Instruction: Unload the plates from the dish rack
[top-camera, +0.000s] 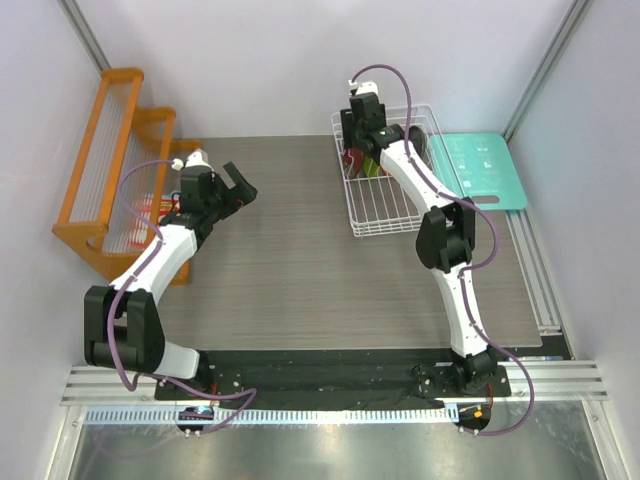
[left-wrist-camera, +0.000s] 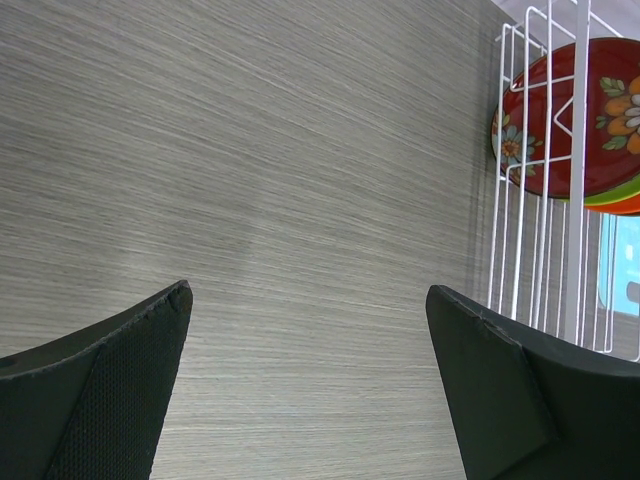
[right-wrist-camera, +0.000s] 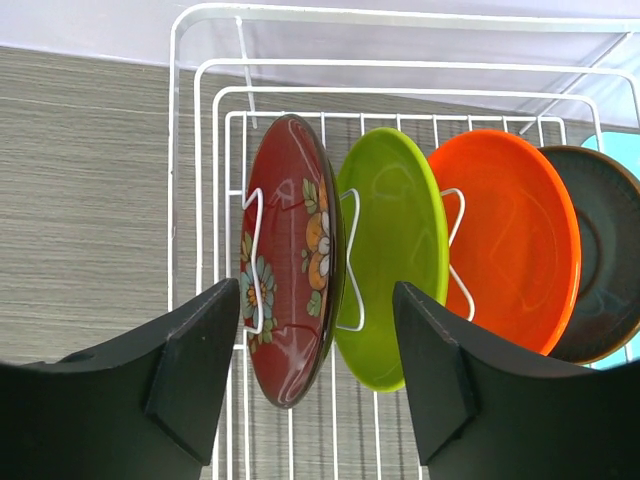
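**White rack fully loaded: unloading not begun**

Grey wood-grain table (top-camera: 300, 270) shows no plate set down outside the rack. The dish rack (top-camera: 385, 215) sits at its back, right of centre. The red floral plate (right-wrist-camera: 290, 260), lime-green plate (right-wrist-camera: 395, 260) and orange plate (right-wrist-camera: 510, 240) stand upright in its dividers. The right gripper (right-wrist-camera: 318, 300) hangs over them, jaws part-open astride the red one, gripping nothing. The left gripper (left-wrist-camera: 310, 380) is spread wide and empty, well apart from the rack. Judgement: all three remain to be lifted.

The white wire dish rack (top-camera: 388, 212) holds its plates on edge between upright dividers. In the right wrist view, left to right, they are a glossy red floral plate (right-wrist-camera: 290, 260), a lime-green plate (right-wrist-camera: 395, 250), an orange plate (right-wrist-camera: 510, 240) and a dark plate (right-wrist-camera: 605, 260) partly hidden behind
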